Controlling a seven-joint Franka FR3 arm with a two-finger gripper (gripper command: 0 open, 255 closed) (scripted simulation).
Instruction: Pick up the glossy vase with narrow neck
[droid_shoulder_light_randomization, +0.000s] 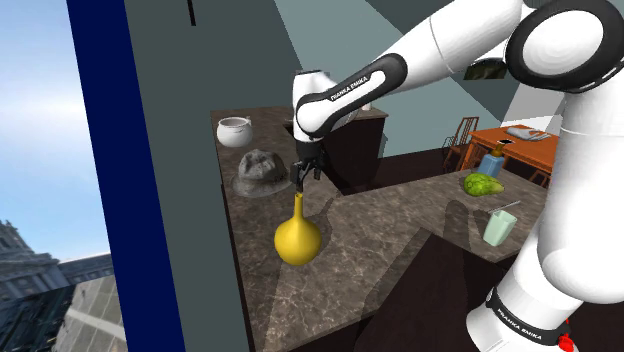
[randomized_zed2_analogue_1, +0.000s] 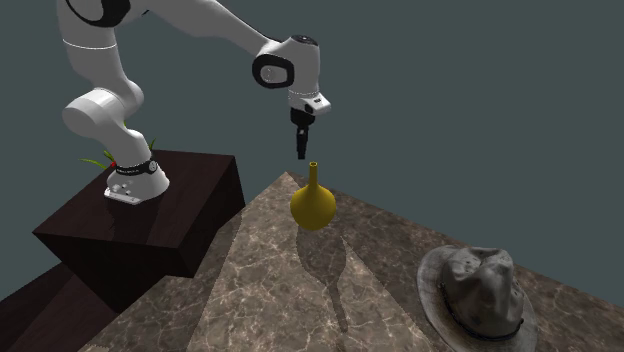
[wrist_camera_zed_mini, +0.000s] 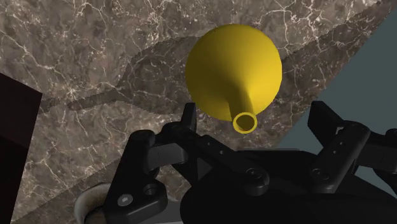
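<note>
The yellow vase (randomized_zed2_analogue_1: 313, 205) stands upright on the marble counter (randomized_zed2_analogue_1: 270, 300), its long axis vertical and its narrow neck pointing up at the gripper (randomized_zed2_analogue_1: 299, 152). The gripper hangs just above the mouth, fingers spread and holding nothing. In the wrist view the mouth lies between them, untouched. A straight descent should bracket the neck.

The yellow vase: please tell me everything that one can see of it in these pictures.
The yellow vase has a round, bulbous body and a long narrow neck that ends in a small open mouth. Its surface looks smooth and is one plain yellow. It stands upright on the brown marbled counter and casts a shadow there. Only the counter touches it. The claw hangs just above the mouth, open, with a gap between them.
</note>
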